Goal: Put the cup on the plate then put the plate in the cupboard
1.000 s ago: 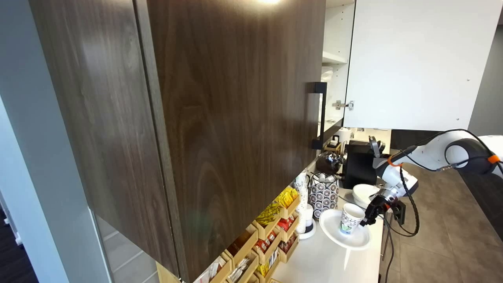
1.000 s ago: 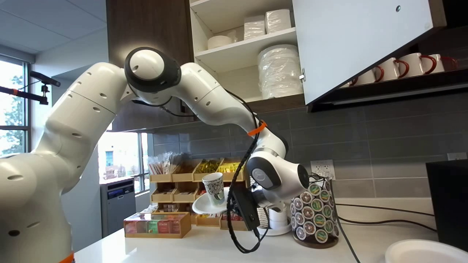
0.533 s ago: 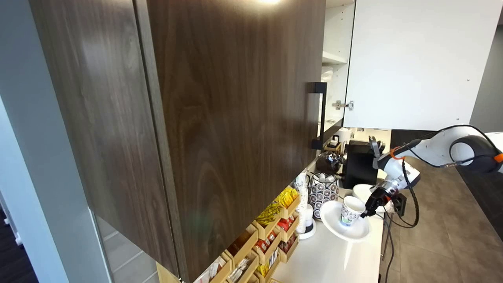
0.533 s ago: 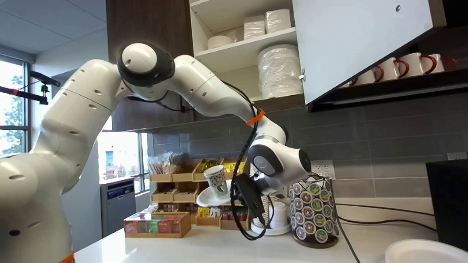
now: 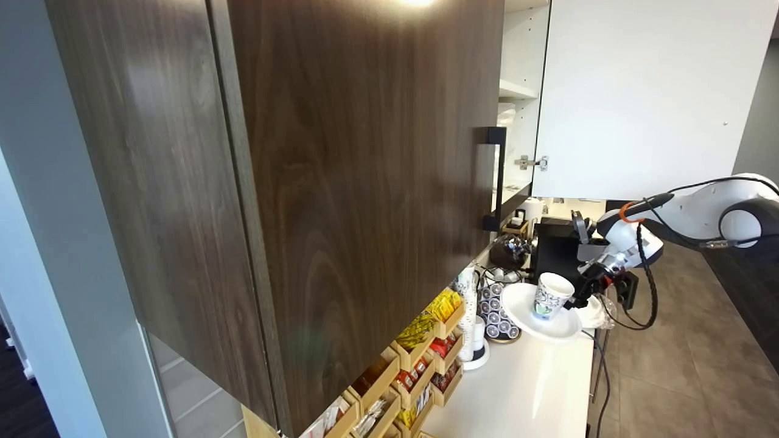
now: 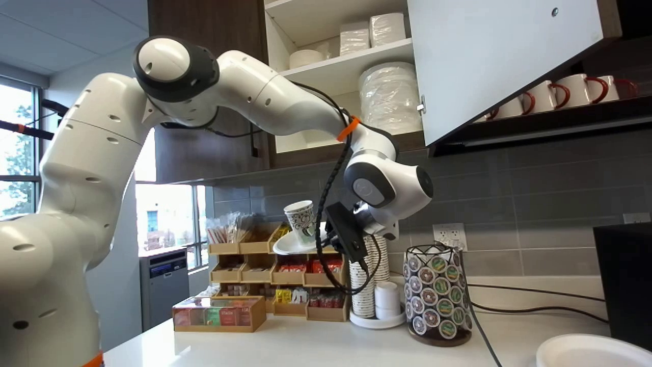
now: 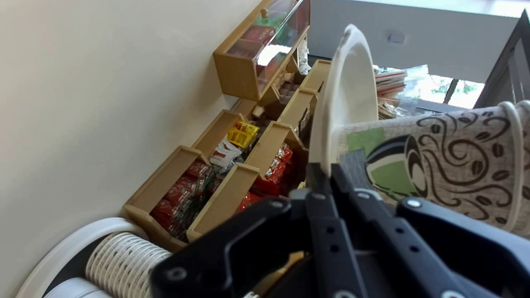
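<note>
The plate (image 5: 522, 307), bearing the cup (image 5: 552, 297), has come up over the last second — in both exterior views it rides higher above the counter (image 6: 285, 346), and in an exterior view it no longer blocks the middle row of wooden boxes (image 6: 289, 278). The cup has risen with it. We judge from this that the first half of the task is met and the carry to the cupboard (image 6: 326, 70) is under way; the cupboard hangs open, well above.

In the wrist view we see the gripper (image 7: 329, 171) drawn nearly together, with only the plate's rim pinched between its jaws. The cup stands just beside them; we cannot tell whether they touch it.

The plate juts out from that one held edge, eating side up and, we think, not quite level. The cup's long axis runs from its base on the plate to its open mouth — in an exterior view the cup (image 6: 301, 223) leans left, while the rolled wrist view lays it nearly sideways, mouth to the right. Too much tilt could slide it off.
</note>
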Motion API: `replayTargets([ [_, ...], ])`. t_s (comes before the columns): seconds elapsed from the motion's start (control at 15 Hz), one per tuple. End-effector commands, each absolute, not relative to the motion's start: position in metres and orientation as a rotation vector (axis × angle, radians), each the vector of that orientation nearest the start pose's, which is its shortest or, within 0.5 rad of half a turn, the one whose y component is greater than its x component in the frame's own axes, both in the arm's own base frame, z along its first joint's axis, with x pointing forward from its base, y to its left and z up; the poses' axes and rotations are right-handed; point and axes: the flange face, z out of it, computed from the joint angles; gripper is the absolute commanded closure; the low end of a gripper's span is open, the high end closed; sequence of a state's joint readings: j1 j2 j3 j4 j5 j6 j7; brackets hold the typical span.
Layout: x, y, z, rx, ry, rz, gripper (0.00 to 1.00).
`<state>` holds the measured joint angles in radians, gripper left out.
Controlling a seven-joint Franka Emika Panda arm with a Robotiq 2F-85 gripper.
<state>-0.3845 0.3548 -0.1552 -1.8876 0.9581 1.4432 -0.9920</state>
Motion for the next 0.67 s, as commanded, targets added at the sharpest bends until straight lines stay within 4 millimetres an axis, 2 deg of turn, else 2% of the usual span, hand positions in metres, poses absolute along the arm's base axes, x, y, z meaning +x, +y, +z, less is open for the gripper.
replayTargets([
  [0.0,0.523,-0.198,0.347,-2.0,-0.087,-0.041,0.94],
  [0.33,0.518,-0.199,0.365,-2.031,-0.021,0.027,0.95],
  [0.4,0.523,-0.2,0.356,-2.015,-0.033,-0.012,0.95],
  [0.6,0.522,-0.2,0.362,-2.026,-0.028,-0.007,0.95],
])
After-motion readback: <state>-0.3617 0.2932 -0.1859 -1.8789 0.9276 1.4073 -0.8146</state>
